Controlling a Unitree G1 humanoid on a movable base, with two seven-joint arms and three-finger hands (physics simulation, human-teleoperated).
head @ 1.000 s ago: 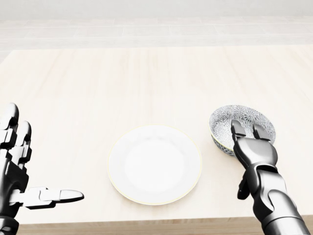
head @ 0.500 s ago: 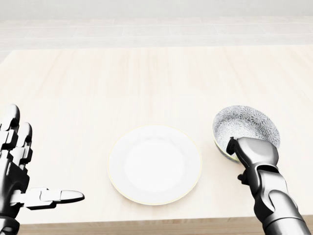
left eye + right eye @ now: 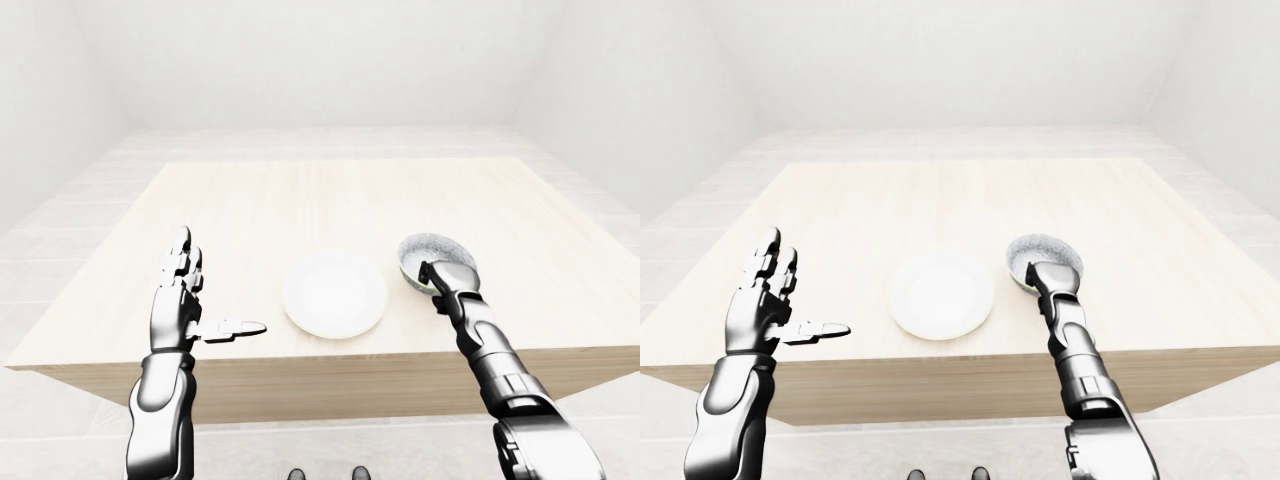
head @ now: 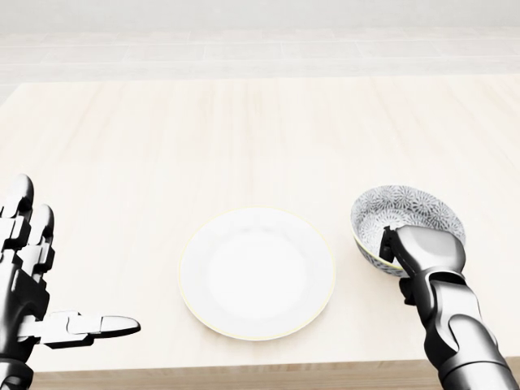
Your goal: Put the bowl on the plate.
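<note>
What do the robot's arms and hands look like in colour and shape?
The left arm and right arm are glossy black with rounded segments and dark joints. The left hand and right hand have blocky, segmented fingers in the same finish. No cables, sleeves or markings show.

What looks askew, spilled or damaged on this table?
Nothing stands out. In the head view the bowl sits right of the empty plate, intact, its lower rim gripped by the right hand; the left hand hovers open.

R hand hides bowl lower rim; L hand cropped by head-view edge.
</note>
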